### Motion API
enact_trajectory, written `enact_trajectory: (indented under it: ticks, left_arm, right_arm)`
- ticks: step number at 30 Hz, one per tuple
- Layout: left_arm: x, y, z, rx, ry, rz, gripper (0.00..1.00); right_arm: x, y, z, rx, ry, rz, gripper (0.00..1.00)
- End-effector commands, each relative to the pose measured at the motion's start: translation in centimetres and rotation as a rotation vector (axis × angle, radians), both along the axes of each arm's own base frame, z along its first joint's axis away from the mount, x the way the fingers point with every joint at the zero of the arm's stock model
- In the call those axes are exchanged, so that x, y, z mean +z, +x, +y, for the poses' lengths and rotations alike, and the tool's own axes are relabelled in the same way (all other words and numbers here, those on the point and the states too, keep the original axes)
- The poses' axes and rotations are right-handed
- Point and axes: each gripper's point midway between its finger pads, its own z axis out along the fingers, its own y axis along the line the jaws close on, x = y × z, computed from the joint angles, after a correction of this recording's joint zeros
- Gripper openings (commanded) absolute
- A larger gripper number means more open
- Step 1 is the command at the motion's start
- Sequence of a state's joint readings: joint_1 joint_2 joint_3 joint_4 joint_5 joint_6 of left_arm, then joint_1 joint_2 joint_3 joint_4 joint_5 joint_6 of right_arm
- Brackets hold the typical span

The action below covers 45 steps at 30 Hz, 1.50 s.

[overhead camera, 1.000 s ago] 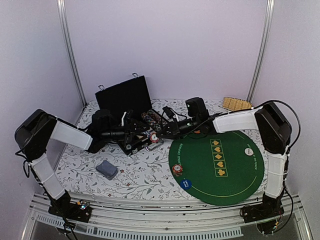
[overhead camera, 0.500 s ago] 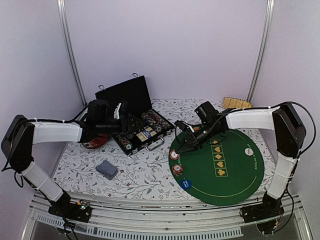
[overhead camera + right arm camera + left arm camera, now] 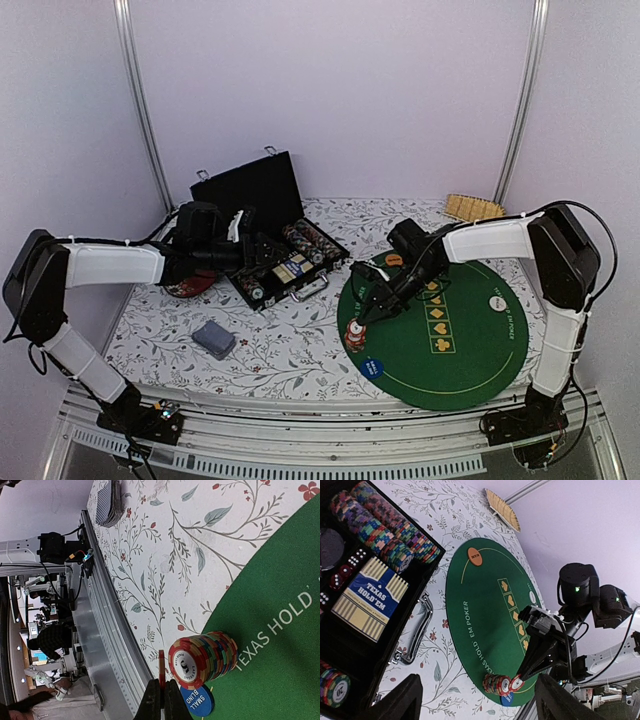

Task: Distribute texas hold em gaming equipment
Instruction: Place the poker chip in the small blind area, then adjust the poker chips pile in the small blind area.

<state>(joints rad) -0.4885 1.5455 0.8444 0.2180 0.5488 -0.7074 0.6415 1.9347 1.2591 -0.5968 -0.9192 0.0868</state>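
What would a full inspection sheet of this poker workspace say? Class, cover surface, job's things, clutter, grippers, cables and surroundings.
Surface: floral cloth, round green poker mat on its right side.
Job's things: chip stack and blue disc at the mat's near left edge; orange disc and white disc on the mat; card deck on the cloth; more chips in the open black case.
Clutter: dark-red dish beside the case; woven item at back right.
Grippers: right gripper fingers shut on one red chip, on edge beside the stack; left gripper open over the case.
Cables: black cable looping by the right arm's shoulder.
Surroundings: plain walls, metal posts.
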Motion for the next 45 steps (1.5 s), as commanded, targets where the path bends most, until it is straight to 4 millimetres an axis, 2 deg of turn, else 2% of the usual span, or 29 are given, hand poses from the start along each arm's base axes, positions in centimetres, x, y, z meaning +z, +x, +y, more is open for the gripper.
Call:
enact_trajectory:
  ticks: [1, 8, 19, 24, 27, 29, 30, 31, 33, 37, 45]
  left_arm:
    - [-0.5, 0.2, 0.2, -0.002, 0.012, 0.006, 0.80]
    - [-0.5, 0.1, 0.2, -0.006, 0.012, 0.004, 0.80]
    - [-0.5, 0.0, 0.2, -0.007, 0.012, 0.005, 0.80]
    - [-0.5, 0.1, 0.2, -0.008, 0.012, 0.003, 0.80]
    - [-0.5, 0.1, 0.2, -0.011, 0.013, 0.002, 0.80]
    - [-0.5, 0.1, 0.2, -0.011, 0.015, 0.001, 0.80]
    - [-0.6, 0.1, 0.2, -0.012, 0.016, 0.001, 0.80]
    - [-0.6, 0.1, 0.2, -0.011, 0.019, 0.004, 0.80]
    - [-0.7, 0.1, 0.2, -0.009, 0.025, 0.006, 0.80]
    - [-0.8, 0.3, 0.5, 0.001, 0.048, 0.008, 0.80]
    - [-0.8, 0.2, 0.6, 0.002, 0.054, -0.001, 0.80]
  right_arm:
    - [-1.0, -0.3, 0.2, 0.023, -0.008, 0.009, 0.02]
    - [-1.5, 0.1, 0.1, 0.017, -0.029, -0.006, 0.05]
    - [-1.7, 0.6, 0.2, 0.004, -0.049, -0.025, 0.18]
    - [-2.1, 1.6, -0.4, -0.019, -0.152, -0.104, 0.35]
    - [-1.8, 1.9, -0.4, -0.015, -0.191, -0.165, 0.51]
    - [-1.4, 2.1, -0.1, -0.012, -0.239, -0.243, 0.70]
    - [-1.1, 2.3, 0.1, -0.012, -0.266, -0.290, 0.90]
    - [-0.8, 2.5, 0.3, -0.014, -0.293, -0.344, 0.99]
    - [-0.3, 2.9, 0.5, -0.031, -0.360, -0.454, 0.99]
    - [-0.3, 2.5, 1.0, -0.021, -0.451, -0.588, 0.99]
    - [-3.3, 0.4, 1.8, 0.073, -0.587, -0.632, 0.99]
